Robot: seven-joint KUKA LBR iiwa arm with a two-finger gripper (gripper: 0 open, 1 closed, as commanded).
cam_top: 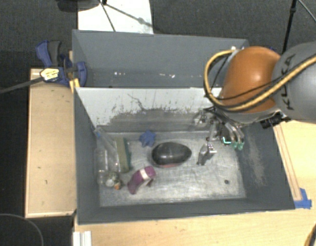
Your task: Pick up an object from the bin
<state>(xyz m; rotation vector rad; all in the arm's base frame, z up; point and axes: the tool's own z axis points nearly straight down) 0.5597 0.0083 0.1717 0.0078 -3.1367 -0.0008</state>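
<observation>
**Camera view.** Grey metal bin (163, 211), its floor dull and scratched. The arm (301, 81) enters from the right, its wrist under a smooth orange cover (250, 76) looped with cables. Its jaws hang low, just right of a dark, rounded oval object (171, 154) at mid-bin, with bare floor between them. Whether the jaws are wide or narrow cannot be told. Just far-left of the oval lies a small crumpled blue piece (146, 137), and near-left a purple-and-white cylinder (141, 179). By the left wall are clear plastic items (105, 163) and a greenish strip (126, 154).
</observation>
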